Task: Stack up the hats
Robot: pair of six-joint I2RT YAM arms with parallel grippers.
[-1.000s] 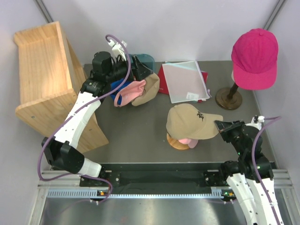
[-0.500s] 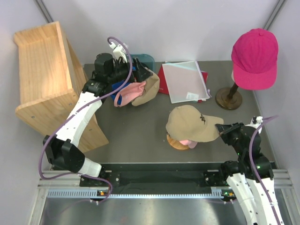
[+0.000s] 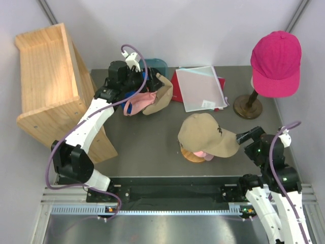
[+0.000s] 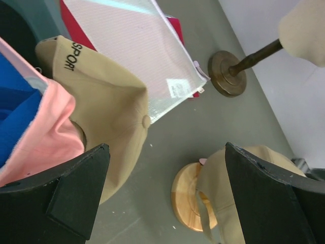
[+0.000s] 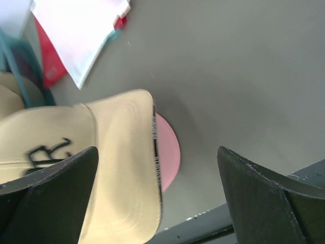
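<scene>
A tan hat [image 3: 207, 134] sits on top of a light pink hat, whose brim [image 3: 206, 154] peeks out below, on a round wooden stand [image 3: 191, 154]. My right gripper [image 3: 243, 138] is open just right of the tan brim [image 5: 119, 168], with nothing held; the pink brim [image 5: 168, 152] shows between its fingers. A magenta hat [image 3: 277, 55] rests on the mannequin head at the back right. At the back left lie a pink hat [image 3: 144, 99], a second tan hat [image 3: 162, 93] and a blue hat [image 4: 15, 107]. My left gripper [image 3: 145, 83] hangs open over them.
A wooden shelf [image 3: 50, 86] stands at the left. A clear pouch [image 3: 201, 87] lies on a red folder [image 3: 179, 86] at the back. The mannequin's round brass base [image 3: 248, 107] stands at the right. A teal container [image 3: 155, 65] is behind the pile.
My right gripper has opened, let go of the tan hat's brim and drawn back to the right. The hat has settled on the stand. My left gripper has moved lower over the pile.
</scene>
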